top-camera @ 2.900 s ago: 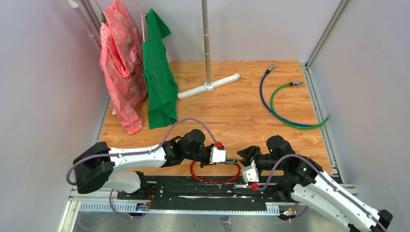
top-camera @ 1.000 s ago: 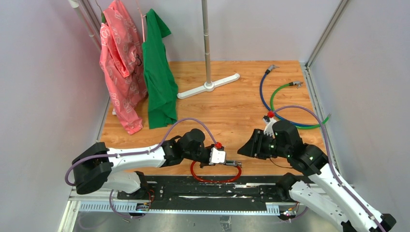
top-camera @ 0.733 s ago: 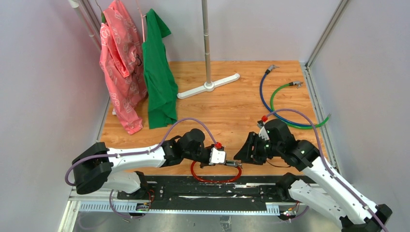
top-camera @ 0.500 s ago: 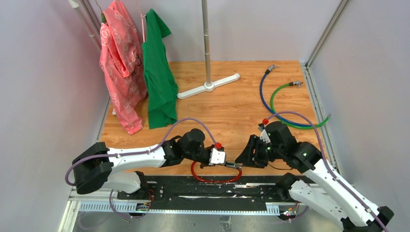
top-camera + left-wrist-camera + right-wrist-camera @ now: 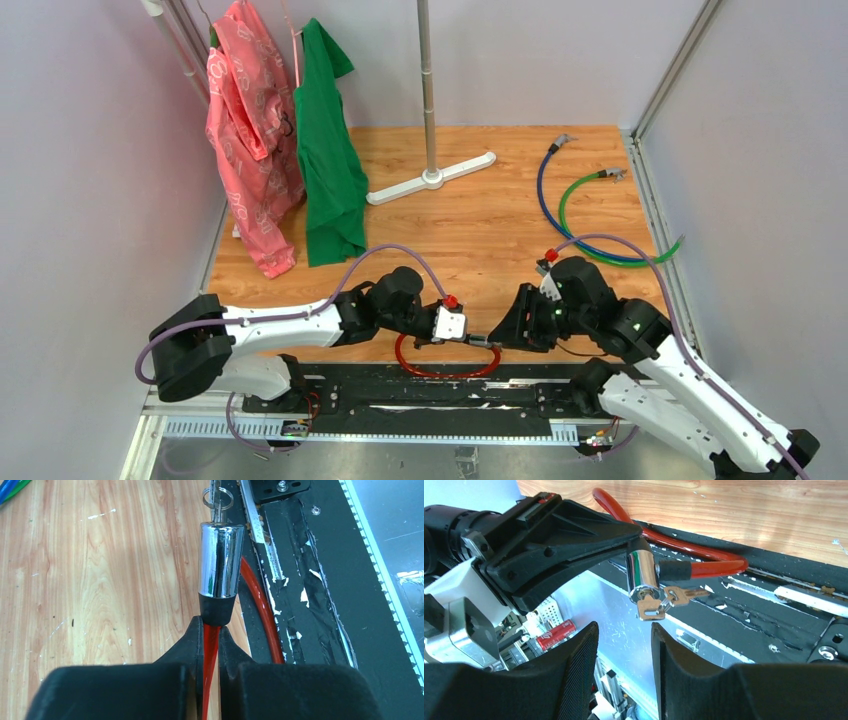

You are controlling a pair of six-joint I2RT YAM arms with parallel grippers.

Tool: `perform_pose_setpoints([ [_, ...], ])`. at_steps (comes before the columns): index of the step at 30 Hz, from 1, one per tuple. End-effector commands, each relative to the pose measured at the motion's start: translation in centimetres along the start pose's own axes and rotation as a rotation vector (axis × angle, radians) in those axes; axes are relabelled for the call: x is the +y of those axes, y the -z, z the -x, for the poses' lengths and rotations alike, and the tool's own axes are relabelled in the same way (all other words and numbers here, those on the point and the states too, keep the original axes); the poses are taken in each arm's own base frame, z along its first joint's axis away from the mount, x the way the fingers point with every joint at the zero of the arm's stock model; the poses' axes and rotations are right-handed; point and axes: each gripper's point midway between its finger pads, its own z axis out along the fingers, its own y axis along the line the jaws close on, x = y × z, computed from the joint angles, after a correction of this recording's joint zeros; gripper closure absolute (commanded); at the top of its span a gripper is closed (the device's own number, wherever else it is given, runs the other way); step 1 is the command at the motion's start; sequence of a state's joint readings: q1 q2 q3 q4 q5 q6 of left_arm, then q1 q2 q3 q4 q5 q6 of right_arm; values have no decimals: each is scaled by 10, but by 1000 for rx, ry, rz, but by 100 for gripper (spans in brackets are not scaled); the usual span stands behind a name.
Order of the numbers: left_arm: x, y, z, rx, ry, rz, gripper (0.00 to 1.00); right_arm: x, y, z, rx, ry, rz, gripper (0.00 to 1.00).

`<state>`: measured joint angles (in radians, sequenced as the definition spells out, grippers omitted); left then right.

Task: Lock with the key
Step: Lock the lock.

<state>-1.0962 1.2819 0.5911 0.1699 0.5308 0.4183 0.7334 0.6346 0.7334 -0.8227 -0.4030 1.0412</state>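
Two grippers are sharing this step. Our left gripper is clamping shut on the red cable just behind the chrome lock cylinder. It is holding the cylinder off the desk, keyed end pointing toward our right gripper, whose jaws are standing open with nothing between them.

To do this well, we are judging that the right gripper should be advancing straight along the cylinder's axis and closing only on the flat faces of the key's head. The wrist should then be rolling about that axis while the left gripper is bracing against the twist. A sideways pull is risking dragging the key out.

The key is sitting in the cylinder's end face, head hanging down, with a brassy spare key dangling from the same ring beside it and best left outside the pinch. The key is lying just ahead of the gap between the right fingers and slightly above it, near both pads but touching neither.
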Motion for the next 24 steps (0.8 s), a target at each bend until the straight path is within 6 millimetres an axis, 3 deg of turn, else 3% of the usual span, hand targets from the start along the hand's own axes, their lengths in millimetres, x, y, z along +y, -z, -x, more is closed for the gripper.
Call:
perform_pose_setpoints([
  [1, -41, 4, -42, 115, 121, -129, 100, 7, -9, 3, -3, -16, 28, 54],
  [6, -42, 4, -43, 118, 122, -132, 100, 2, -12, 4, 3, -7, -8, 54],
  [15, -41, 4, -44, 122, 126, -127, 100, -30, -15, 6, -50, -55, -127, 56],
  [24, -39, 4, -41, 123, 122, -122, 100, -24, -16, 13, -55, -13, -135, 56],
])
